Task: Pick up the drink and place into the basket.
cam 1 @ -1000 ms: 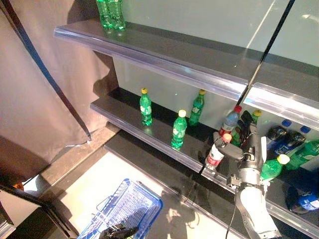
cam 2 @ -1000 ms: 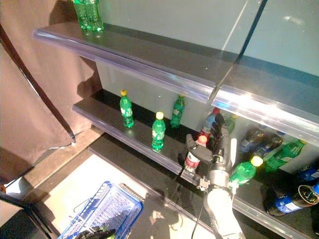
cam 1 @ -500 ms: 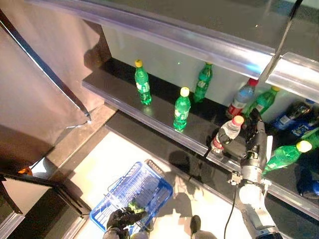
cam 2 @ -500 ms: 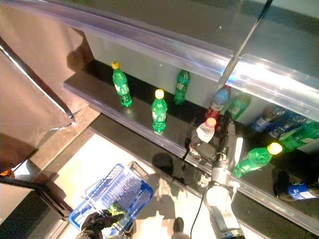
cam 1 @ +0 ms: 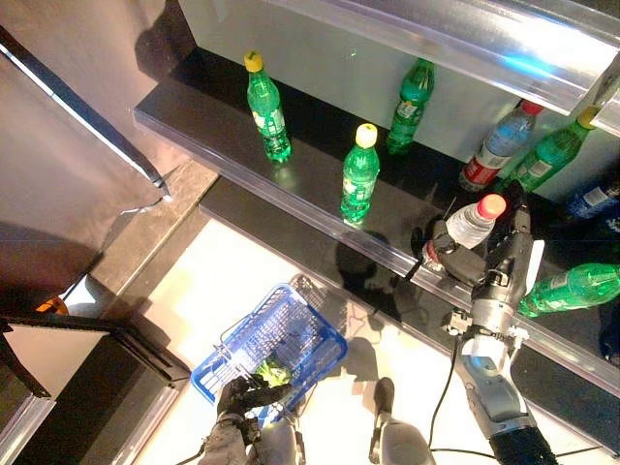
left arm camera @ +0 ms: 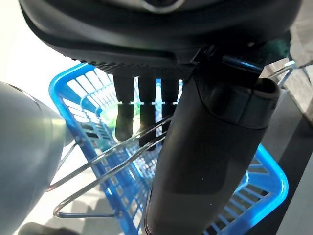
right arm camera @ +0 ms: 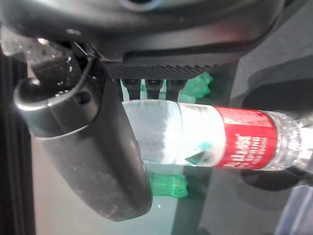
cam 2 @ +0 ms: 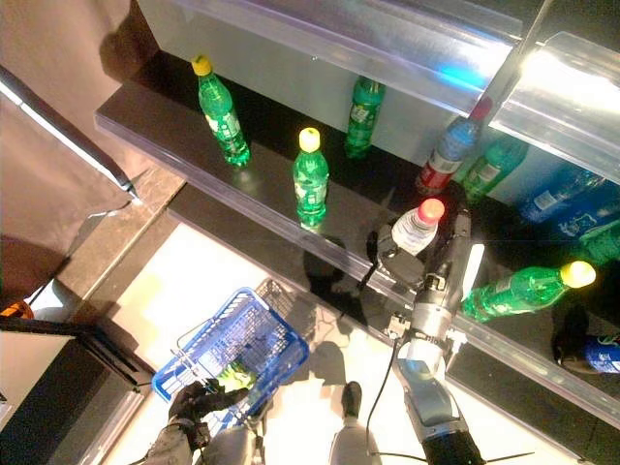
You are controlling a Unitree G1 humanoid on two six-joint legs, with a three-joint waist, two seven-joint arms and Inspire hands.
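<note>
Right hand (cam 1: pixel 484 271) has its fingers open round the water bottle (cam 1: pixel 472 227), still on the shelf (cam 1: pixel 300 184). Left hand (cam 1: pixel 244 395) grips the basket (cam 1: pixel 281 334) handle. Robot should lift clear before swinging over.

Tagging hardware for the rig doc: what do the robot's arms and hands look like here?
The right arm is silver-grey with a rounded, jointed forearm ending in a dark right hand whose back bears a white cover. The left hand is dark too, with slim black fingers in a row and a thick black thumb; a ribbed black strip edges each palm in the wrist views.
</note>
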